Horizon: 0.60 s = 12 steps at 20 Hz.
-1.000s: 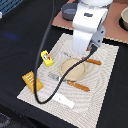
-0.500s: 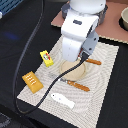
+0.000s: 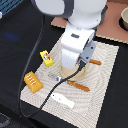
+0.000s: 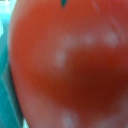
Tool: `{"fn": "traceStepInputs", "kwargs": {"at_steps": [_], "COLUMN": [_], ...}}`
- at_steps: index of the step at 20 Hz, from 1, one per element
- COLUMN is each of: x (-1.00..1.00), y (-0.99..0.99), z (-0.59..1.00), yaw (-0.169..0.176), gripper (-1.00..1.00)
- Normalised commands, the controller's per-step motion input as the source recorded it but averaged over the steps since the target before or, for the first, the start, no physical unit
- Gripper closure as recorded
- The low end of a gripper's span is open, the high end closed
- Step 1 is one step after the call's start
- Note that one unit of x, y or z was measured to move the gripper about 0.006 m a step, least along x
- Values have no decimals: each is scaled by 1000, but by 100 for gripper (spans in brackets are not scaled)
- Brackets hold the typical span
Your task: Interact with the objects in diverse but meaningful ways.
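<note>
Exterior view, three of the toys visible: one orange loaf (image 3: pixel 32 81) lower left, one yellow packet (image 3: pixel 47 58) left of centre, one white fish (image 3: pixel 63 100) bottom centre. Arm (image 3: pixel 78 42) hides claw; it holds the red tomato. Only wrist view shows the red tomato (image 4: pixel 70 65), blurred, filling frame.

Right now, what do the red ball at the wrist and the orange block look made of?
The red ball looks like smooth, glossy plastic: soft white highlights on its skin, though blurred. The orange block looks like matte moulded plastic or foam, with ridges across its top; which one cannot be told.
</note>
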Motion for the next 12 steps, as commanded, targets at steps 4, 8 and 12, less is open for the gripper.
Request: {"fn": "traceStepInputs", "kwargs": {"at_steps": [4, 8, 12], "x": [-19, -33, -130], "y": [-29, -2, 0], "z": [-235, -131, -155], "yaw": [7, 1, 1], "gripper": [100, 100, 100]}}
